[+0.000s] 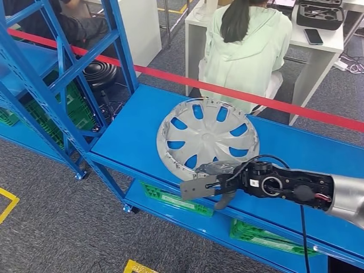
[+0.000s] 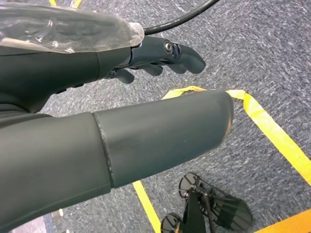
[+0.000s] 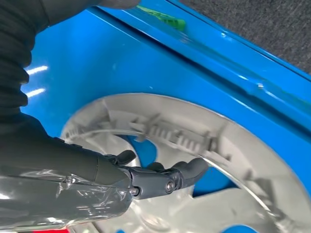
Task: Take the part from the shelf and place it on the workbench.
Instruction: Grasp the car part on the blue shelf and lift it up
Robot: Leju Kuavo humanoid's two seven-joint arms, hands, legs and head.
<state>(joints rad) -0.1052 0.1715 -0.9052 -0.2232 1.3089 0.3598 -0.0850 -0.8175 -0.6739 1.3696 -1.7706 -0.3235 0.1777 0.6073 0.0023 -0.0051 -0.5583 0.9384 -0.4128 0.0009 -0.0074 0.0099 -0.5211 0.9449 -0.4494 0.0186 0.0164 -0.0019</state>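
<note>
Left part of head view: blue shelf frame (image 1: 64, 74) with green crates (image 1: 77, 114) behind its bars. One red tape (image 1: 214, 88) runs across behind the shelf. One silver-grey hubcap (image 1: 202, 133), round, with blue showing through its spoke openings, lies flat on the blue shelf board (image 1: 133, 136), toward the board's front edge. More green crates (image 1: 176, 200) sit on the lower board. Behind the tape one person (image 1: 244, 51) in a pale green top sits at a white desk (image 1: 322, 51), back to the camera.

Right hand (image 1: 210, 185) reaches in from the right at the hubcap's near rim, fingers stretched out. Head view: hand overlaps the rim, grip unclear. Right wrist view adds the hubcap's (image 3: 220, 160) inner ribbed side and clips along the rim; the hand (image 3: 110, 179) has dark fingers (image 3: 190, 170) extended over the inner surface, thumb side hidden, so I cannot tell whether it holds the hubcap.

Left wrist view: left hand (image 2: 146, 97) hangs over grey carpet (image 2: 256, 58) with yellow floor tape (image 2: 271, 141), thumb straight, fingers loosely curled and close together, holding nothing.
</note>
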